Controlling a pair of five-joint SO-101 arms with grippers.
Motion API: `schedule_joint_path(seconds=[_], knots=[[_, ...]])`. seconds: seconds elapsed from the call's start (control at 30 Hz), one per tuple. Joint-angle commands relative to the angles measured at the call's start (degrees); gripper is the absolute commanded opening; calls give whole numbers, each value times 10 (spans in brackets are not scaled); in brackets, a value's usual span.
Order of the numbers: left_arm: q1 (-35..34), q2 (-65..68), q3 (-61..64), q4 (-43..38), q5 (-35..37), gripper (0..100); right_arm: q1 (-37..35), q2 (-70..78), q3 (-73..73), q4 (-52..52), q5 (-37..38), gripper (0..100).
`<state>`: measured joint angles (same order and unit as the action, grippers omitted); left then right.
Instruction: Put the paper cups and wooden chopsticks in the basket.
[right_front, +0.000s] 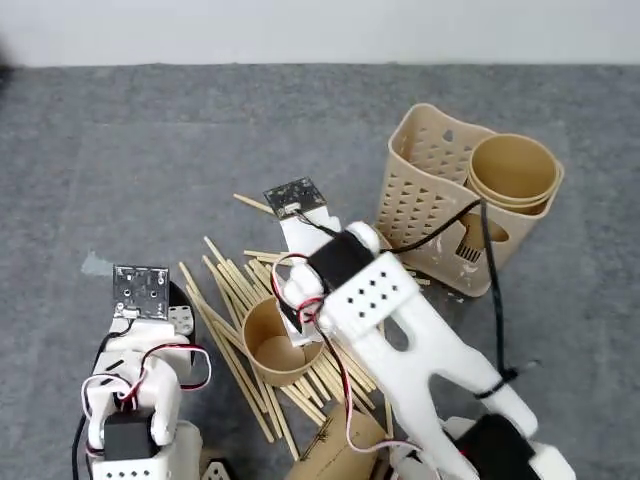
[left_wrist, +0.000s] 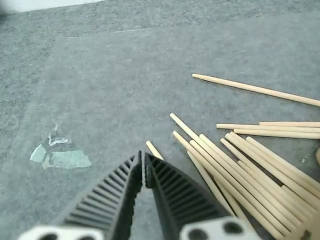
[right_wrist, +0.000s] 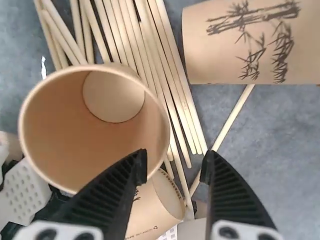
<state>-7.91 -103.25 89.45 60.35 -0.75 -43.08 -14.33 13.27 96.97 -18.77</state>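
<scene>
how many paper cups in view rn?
5 cups: two nested in the basket, one upright on the chopsticks, one lying by the right arm, one lying by the right claw. The stack may hide more.

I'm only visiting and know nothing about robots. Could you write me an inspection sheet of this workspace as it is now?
Surface: grey carpet-like mat.
Job's things: basket holds stacked paper cups; one cup stands upright among scattered chopsticks; another cup lies on its side.
Clutter: a pale scrap or scuff on the mat.
Grippers: left gripper shut, empty, over the mat; right gripper open, astride the upright cup's rim.
Cables: red, white and black wires on the arms; a black cable crosses the basket.
Surroundings: white wall.
</scene>
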Motion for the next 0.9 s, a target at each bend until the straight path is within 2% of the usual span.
schedule_joint_path(seconds=[0.0,0.17,0.33,0.4,0.67,0.77,0.87], knots=[[-5,-9,-3,-11,-6,13,-7,13,-34,-8,-4,193],[-5,-9,-3,-11,-6,13,-7,30,-31,-1,-2,171],[-5,-9,-1,-11,-6,13,-7,29,-31,-1,-2,1],[-5,-9,6,-13,-6,13,-6,28,-31,0,-2,27],[-6,-9,6,-13,-6,13,-3,24,-95,59,0,8],[-6,-9,6,-13,-6,13,19,3,-126,58,2,8],[-6,-9,6,-12,-6,13,52,-28,-158,58,46,8]])
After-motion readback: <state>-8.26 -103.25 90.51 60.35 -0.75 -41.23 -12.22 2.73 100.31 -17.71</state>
